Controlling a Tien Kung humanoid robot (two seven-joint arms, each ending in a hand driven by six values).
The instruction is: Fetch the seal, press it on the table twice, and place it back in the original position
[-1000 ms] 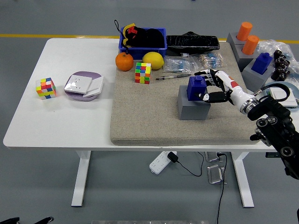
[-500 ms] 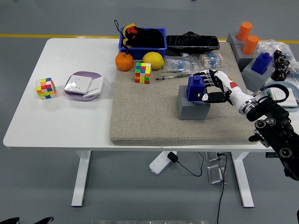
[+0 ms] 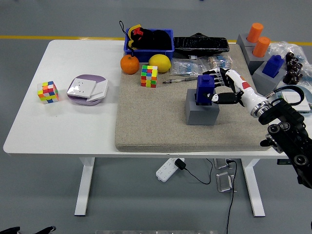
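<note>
Seal [image 3: 205, 89] in right hand [image 3: 225, 89]

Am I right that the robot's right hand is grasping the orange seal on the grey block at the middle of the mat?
Not quite: the seal is blue, not orange. The head view shows the right hand closed around the blue seal on the grey block at the middle of the mat.

Right hand [image 3: 225, 89] — white shell, red mark, black fingers — black jointed arm [image 3: 288, 137].
</note>
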